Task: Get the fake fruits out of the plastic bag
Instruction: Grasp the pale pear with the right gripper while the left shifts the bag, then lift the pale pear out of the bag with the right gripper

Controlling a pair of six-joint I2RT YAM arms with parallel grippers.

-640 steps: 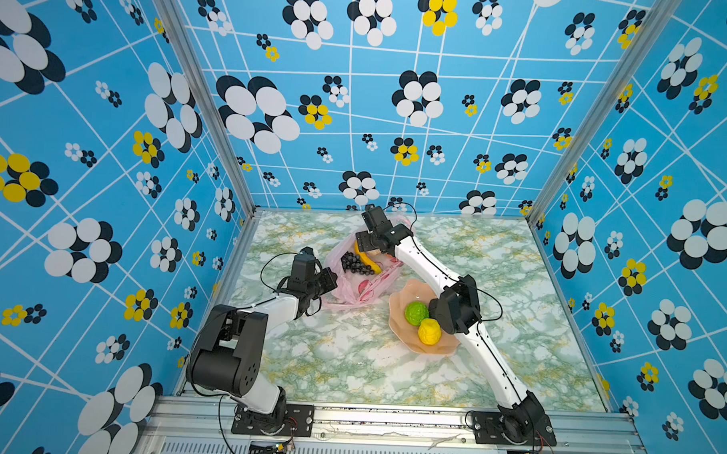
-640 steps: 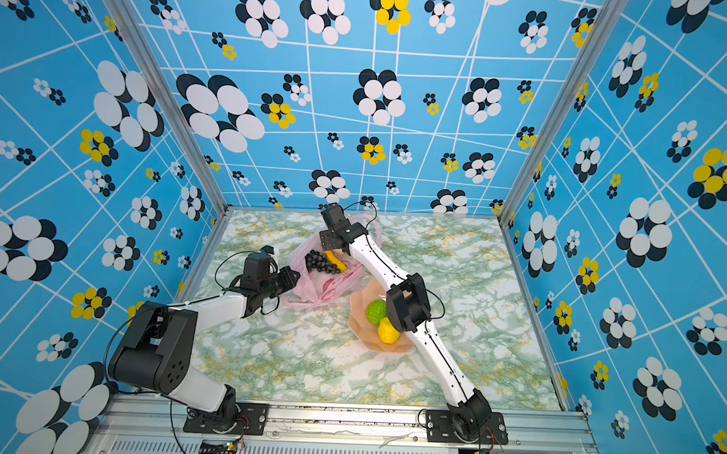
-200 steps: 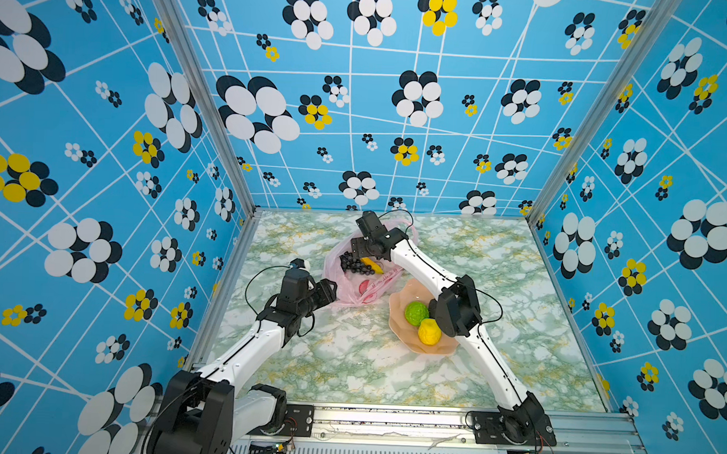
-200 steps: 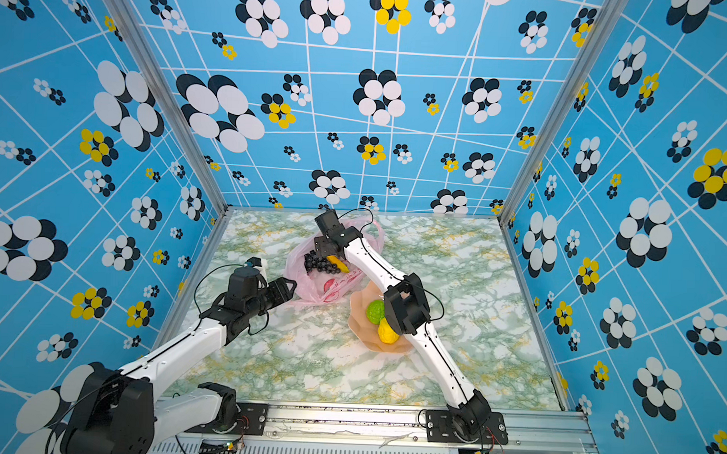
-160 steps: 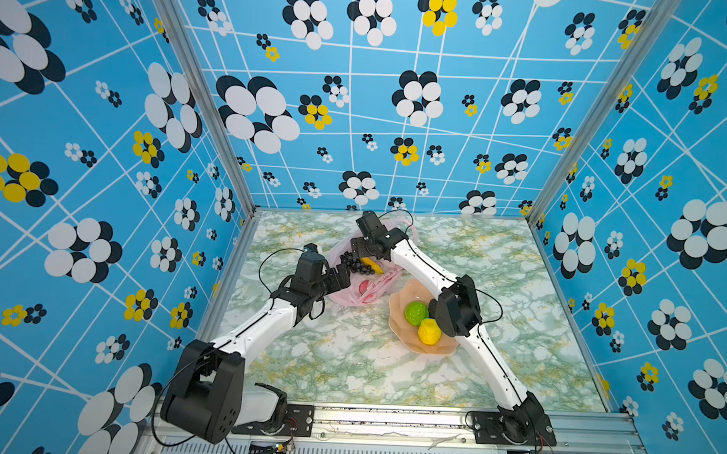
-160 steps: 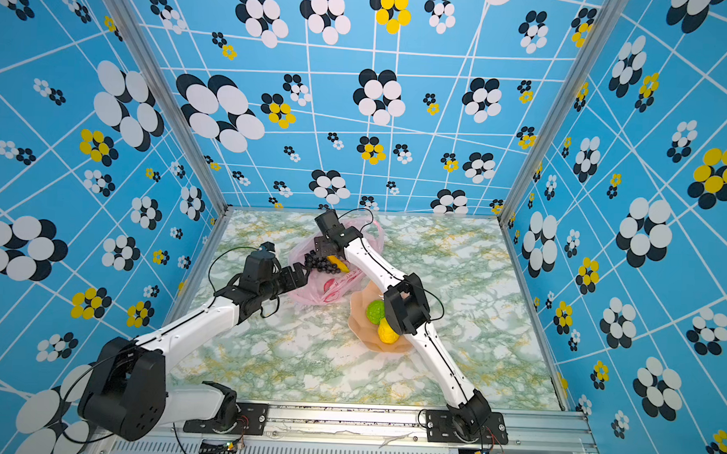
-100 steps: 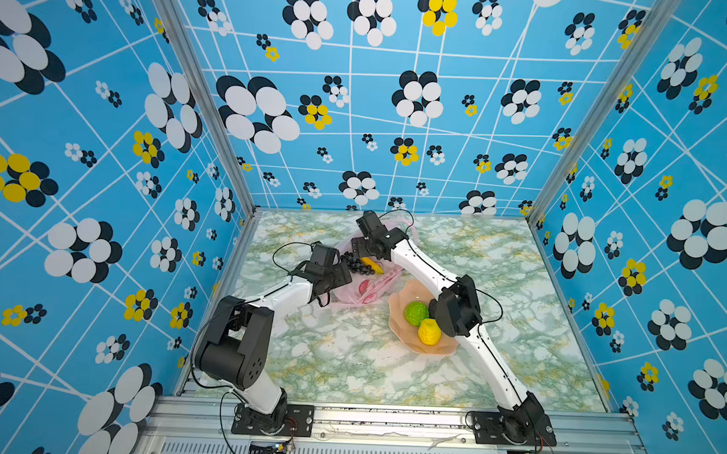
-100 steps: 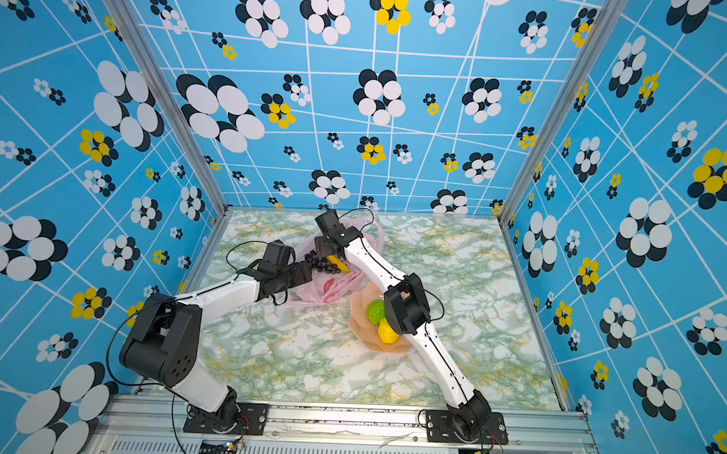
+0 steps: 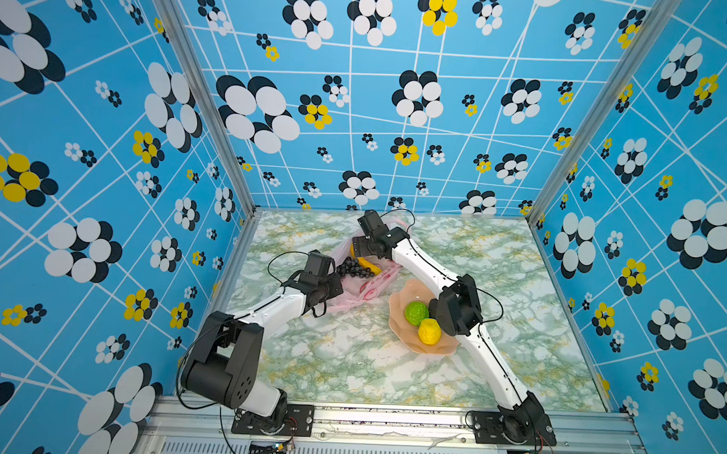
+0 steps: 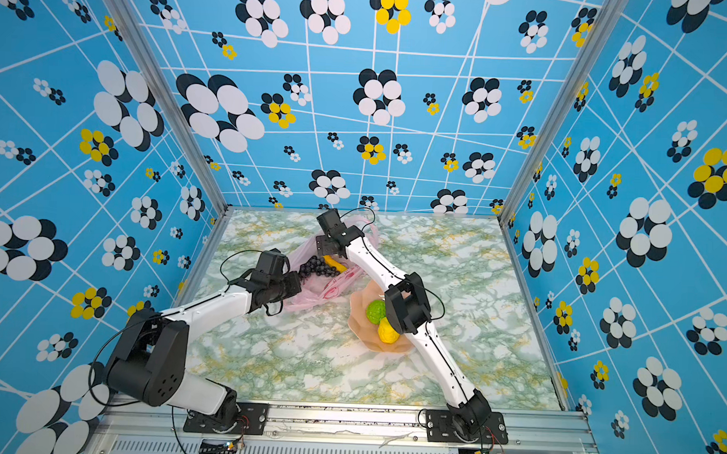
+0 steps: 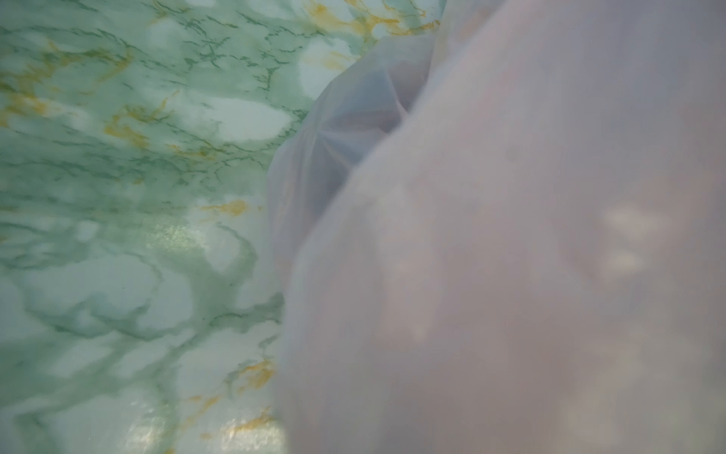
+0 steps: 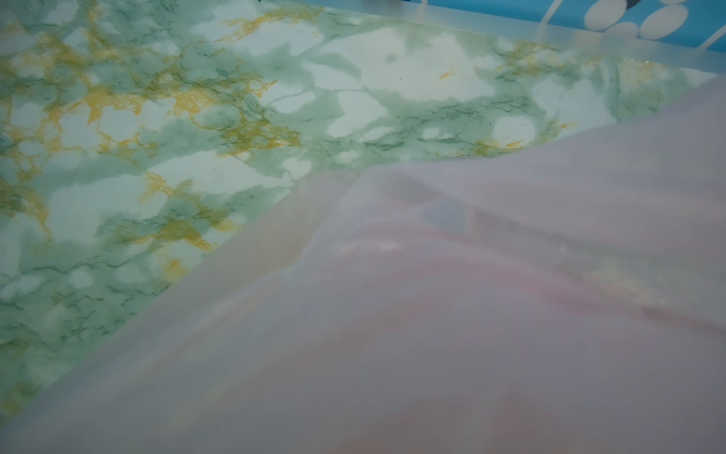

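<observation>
The plastic bag (image 9: 368,288) lies on the far left part of the worktop (image 9: 349,360), just beside the pink dish (image 9: 397,296). Black grapes (image 9: 354,269) and a yellow banana (image 9: 371,265) show at its open mouth. More fruit may hide under the pink film. A green fruit (image 9: 416,313) and a yellow fruit (image 9: 429,331) sit in the dish.

Your left fingers (image 9: 335,288) are together at the bag's near left edge, and they seem to pinch the film there. Your right fingers (image 9: 361,251) are wide apart at the bag's far edge. Both wrist views show mostly pink film up close.

The bag is thin, soft and slippy. It will crumple and slide if you pull, so hold it by an edge or a handle. The fruits look light and hard. The grapes are bumpy, so grab the bunch across its middle. The banana is smooth and may slip, so take it across its thin side
</observation>
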